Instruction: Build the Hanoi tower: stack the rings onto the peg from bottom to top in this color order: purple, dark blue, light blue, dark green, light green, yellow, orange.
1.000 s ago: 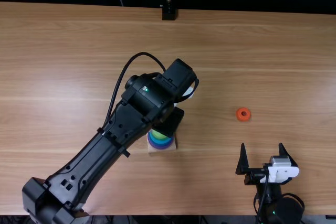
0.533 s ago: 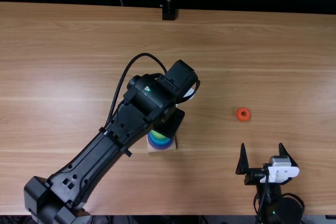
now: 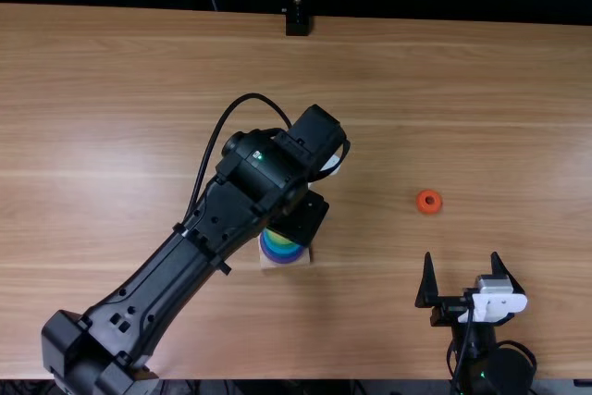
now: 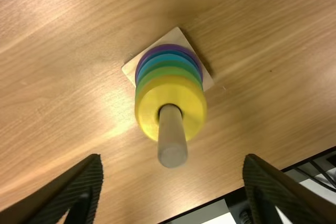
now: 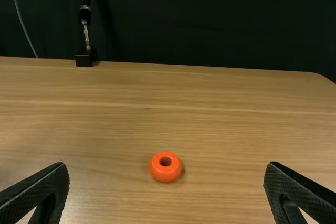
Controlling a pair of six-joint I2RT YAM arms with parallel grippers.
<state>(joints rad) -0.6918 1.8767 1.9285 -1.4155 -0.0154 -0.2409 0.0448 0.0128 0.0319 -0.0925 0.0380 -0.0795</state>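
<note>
Left arm (image 3: 250,187): wrist swivelled slightly, above peg (image 4: 172,135).
Left claw (image 4: 173,159): spread, empty.
Right claw (image 5: 166,165): spread, empty.
Orange ring (image 5: 158,172): on table (image 5: 226,129).
Peg fit: back left off first; lower ring level.

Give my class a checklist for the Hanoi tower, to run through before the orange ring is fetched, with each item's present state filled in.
1. Purple lowest, yellow topmost: ok.
2. Yellow pressed fully down: cannot tell from this overhead angle.
3. Orange ring flat on the table, hole up: ok.
4. Right fingers open and empty: ok.
5. Left fingers open and empty: ok.
6. Space above the peg free: not ok, the left arm is over it.
</note>
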